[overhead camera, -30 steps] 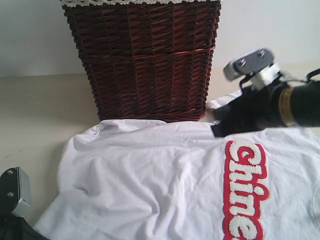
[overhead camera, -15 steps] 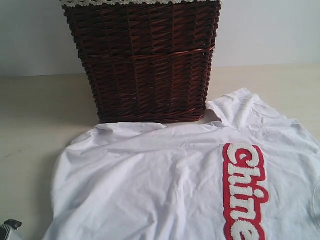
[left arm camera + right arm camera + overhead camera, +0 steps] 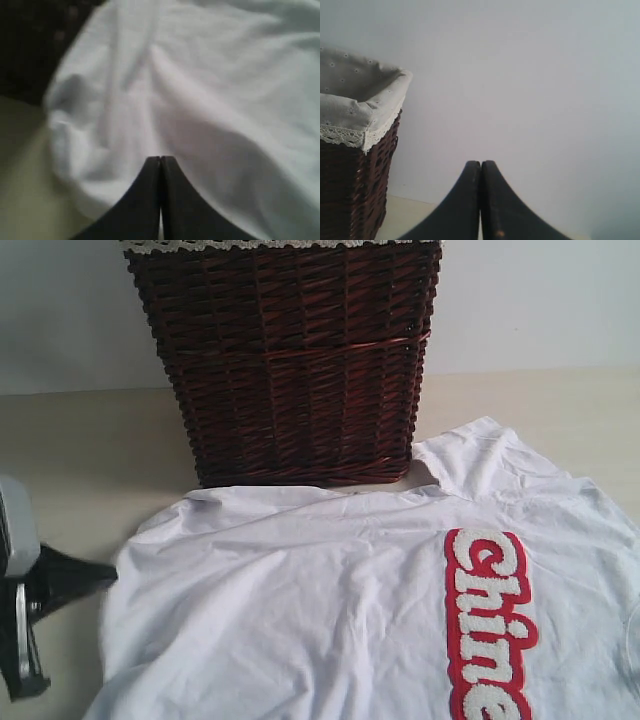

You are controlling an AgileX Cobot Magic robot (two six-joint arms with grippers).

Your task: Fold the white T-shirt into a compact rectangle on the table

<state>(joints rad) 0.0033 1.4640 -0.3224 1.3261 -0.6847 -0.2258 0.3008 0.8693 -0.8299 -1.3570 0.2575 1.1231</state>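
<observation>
The white T-shirt (image 3: pixel 320 610) lies spread and wrinkled on the table (image 3: pixel 80 450), its red-outlined lettering (image 3: pixel 488 625) showing at the right. At the left edge of the exterior view, my left gripper (image 3: pixel 108 572) points its shut tip at the shirt's left edge. Seen from the left wrist, that gripper (image 3: pixel 160 159) hangs shut and empty over the rumpled white T-shirt (image 3: pixel 200 90). My right gripper (image 3: pixel 481 163) is shut on nothing and raised, facing the wall. It is out of the exterior view.
A dark brown wicker basket (image 3: pixel 290 360) with a lace-trimmed cloth lining (image 3: pixel 355 105) stands just behind the shirt, touching its far edge. Bare table (image 3: pixel 20 200) lies left of the shirt. A pale wall (image 3: pixel 530 75) rises behind.
The right arm, over the shirt's far right corner a second ago, has left the exterior view. The left gripper dropped from sight, then came back at the shirt's left edge.
</observation>
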